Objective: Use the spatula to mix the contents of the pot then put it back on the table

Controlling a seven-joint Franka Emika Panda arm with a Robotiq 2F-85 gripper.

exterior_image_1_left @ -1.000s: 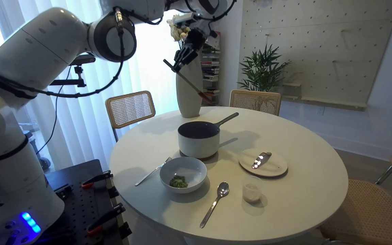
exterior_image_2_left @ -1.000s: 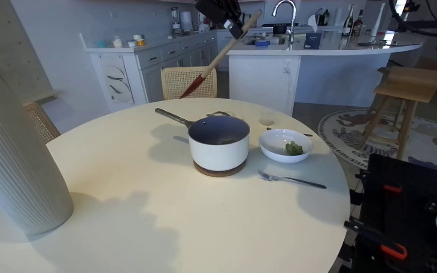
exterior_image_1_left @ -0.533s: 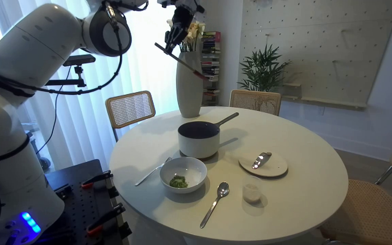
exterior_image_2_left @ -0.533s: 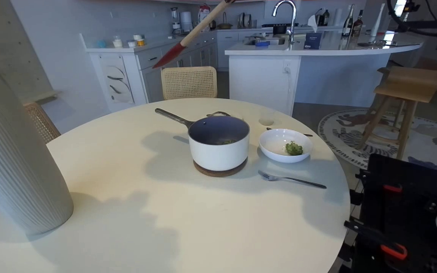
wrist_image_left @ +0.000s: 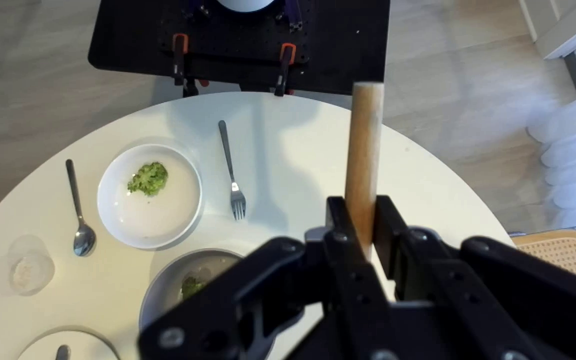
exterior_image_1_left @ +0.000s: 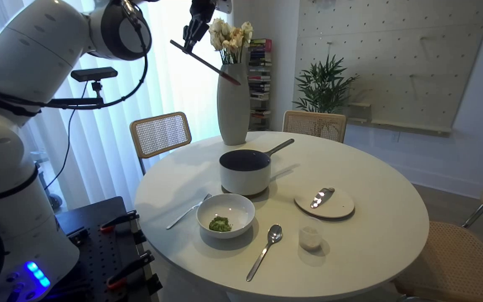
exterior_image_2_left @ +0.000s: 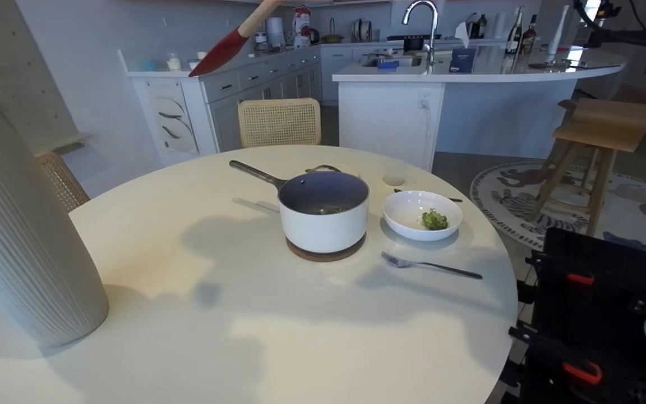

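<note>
The spatula, with its wooden handle and red head, hangs tilted in the air high above the table. My gripper is shut on its handle near the upper end. In the wrist view the handle stands pinched between both fingertips of the gripper. Well below sits the pot, white outside and dark inside, on a round brown trivet. Some green food shows in it from above, partly hidden by the gripper. The spatula touches neither pot nor table.
A white bowl with green food stands beside the pot, near a fork. A spoon, a clear cup and a plate with a knife lie farther round. A tall vase of flowers rises behind the pot.
The arm has lifted the spatula higher and away from over the pot, leftward in both exterior views. The gripper has left one of those views at the top. Pot and tableware stay put.
</note>
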